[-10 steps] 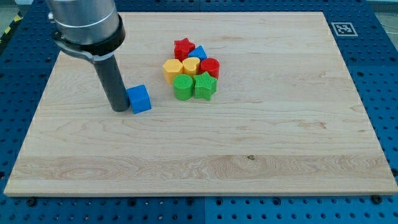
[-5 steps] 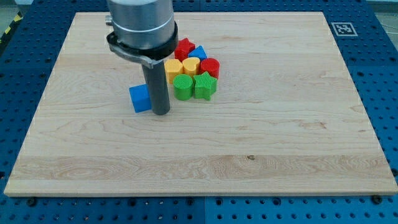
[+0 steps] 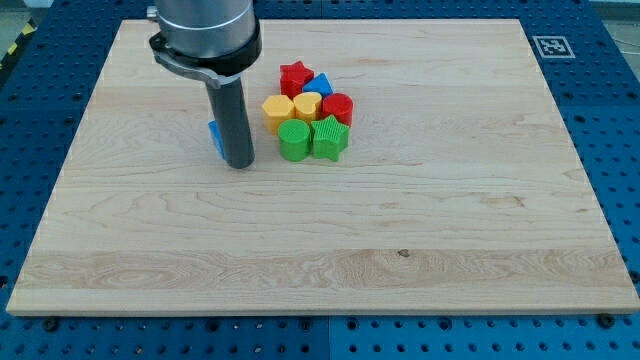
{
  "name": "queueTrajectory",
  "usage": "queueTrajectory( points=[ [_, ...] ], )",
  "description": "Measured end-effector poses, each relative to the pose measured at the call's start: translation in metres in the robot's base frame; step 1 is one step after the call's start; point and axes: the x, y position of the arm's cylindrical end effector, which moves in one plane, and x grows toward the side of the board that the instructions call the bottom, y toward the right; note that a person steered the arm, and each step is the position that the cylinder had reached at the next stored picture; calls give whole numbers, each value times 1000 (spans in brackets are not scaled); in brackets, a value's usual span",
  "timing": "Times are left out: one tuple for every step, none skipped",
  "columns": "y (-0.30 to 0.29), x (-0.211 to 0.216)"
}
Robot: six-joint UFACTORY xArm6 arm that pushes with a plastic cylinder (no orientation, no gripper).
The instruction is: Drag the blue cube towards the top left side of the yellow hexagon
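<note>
The blue cube (image 3: 214,137) lies on the wooden board (image 3: 420,220), mostly hidden behind my rod; only a sliver shows at the rod's left. My tip (image 3: 238,163) rests on the board just in front of the cube, at its lower right. The yellow hexagon (image 3: 275,110) sits to the view's right of the cube, at the left edge of a tight cluster of blocks. A gap of bare board separates the cube from the hexagon.
The cluster holds a red star (image 3: 295,75), a second blue block (image 3: 322,84), a yellow heart (image 3: 307,104), a red block (image 3: 338,107), a green cylinder (image 3: 295,141) and a green star (image 3: 329,137). A marker tag (image 3: 550,46) is at the top right corner.
My tip went from the cube's left side to its right, then shifted left and slightly up in front of it. The cube has moved a little up the board.
</note>
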Motion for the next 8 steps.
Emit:
queueTrajectory(
  points=[
    [-15, -7],
    [-15, -33],
    [-16, -34],
    [-39, -29],
    [-44, -29],
    [-65, -29],
    [-75, -41],
    [-61, -63]
  ],
)
